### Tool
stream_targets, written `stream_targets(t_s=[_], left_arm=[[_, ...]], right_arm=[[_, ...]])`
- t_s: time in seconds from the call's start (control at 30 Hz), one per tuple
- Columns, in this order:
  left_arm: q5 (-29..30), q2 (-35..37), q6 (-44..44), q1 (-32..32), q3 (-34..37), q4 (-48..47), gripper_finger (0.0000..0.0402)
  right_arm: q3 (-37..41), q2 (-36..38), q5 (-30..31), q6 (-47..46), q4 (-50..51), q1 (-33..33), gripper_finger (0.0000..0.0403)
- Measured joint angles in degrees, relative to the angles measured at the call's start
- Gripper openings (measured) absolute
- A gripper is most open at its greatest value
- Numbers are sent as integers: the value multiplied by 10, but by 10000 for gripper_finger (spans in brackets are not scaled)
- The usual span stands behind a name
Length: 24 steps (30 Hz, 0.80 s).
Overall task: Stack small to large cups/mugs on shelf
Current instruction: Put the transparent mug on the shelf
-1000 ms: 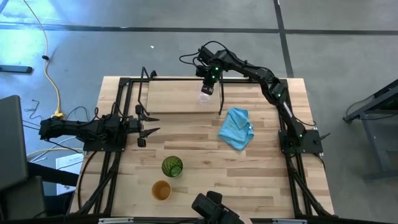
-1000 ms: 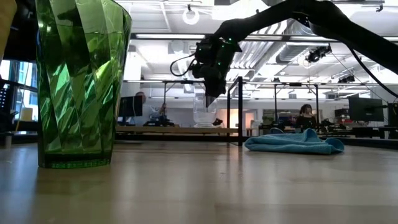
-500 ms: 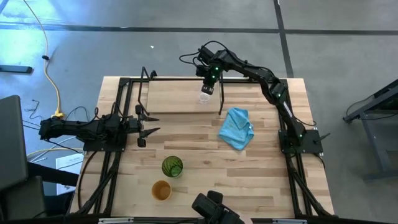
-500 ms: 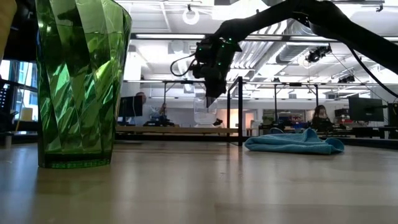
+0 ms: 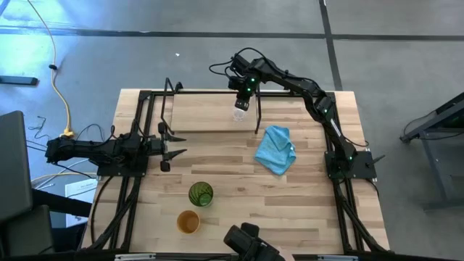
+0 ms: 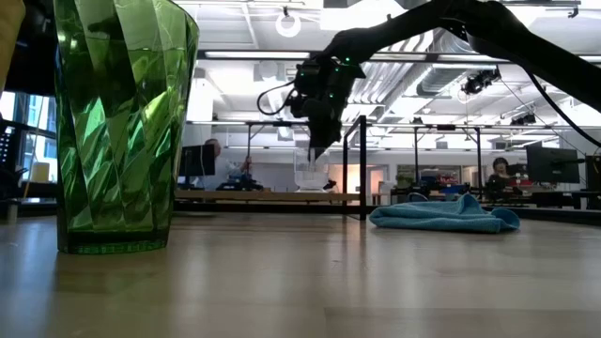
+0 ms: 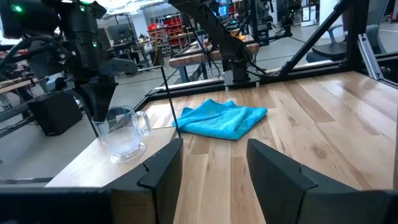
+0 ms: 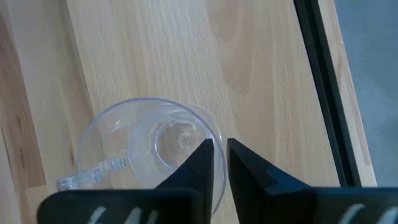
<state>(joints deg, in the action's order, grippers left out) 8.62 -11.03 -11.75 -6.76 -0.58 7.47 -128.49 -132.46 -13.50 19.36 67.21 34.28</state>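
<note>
A small clear glass mug [image 8: 149, 143] stands upright on its base on the light-wood shelf [image 5: 203, 112] at the table's far side. My right gripper [image 8: 221, 155] reaches down from above onto the mug's rim [image 5: 239, 114], its fingers a narrow gap apart with the glass wall between them. The green cup [image 5: 201, 194] and the orange-tan cup [image 5: 188, 222] stand on the table near its front edge. My left gripper [image 5: 174, 145] waits open at the table's left side, level, holding nothing. My right gripper comes from above, slanting down, with one finger [image 8: 199, 162] inside the mug and the other outside, astride the rim [image 8: 217, 140] on the side opposite the handle. I cannot tell whether the fingers touch the glass. The mug stands upright on the shelf board.
A light blue cloth [image 5: 275, 150] lies crumpled on the table right of the shelf. A black upright rod [image 6: 362, 169] of the shelf stands close to the mug's right. Black frame rails run along the table's left and right sides.
</note>
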Motion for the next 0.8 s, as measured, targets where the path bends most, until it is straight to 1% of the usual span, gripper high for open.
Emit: stream_targets(t_s=[0.17,0.8], left_arm=[[0,0,0,0,0,-1,168],[0,0,0,0,0,-1,168]], right_arm=[[0,0,0,0,-6,0,48],[0,0,0,-4,-6,0,48]])
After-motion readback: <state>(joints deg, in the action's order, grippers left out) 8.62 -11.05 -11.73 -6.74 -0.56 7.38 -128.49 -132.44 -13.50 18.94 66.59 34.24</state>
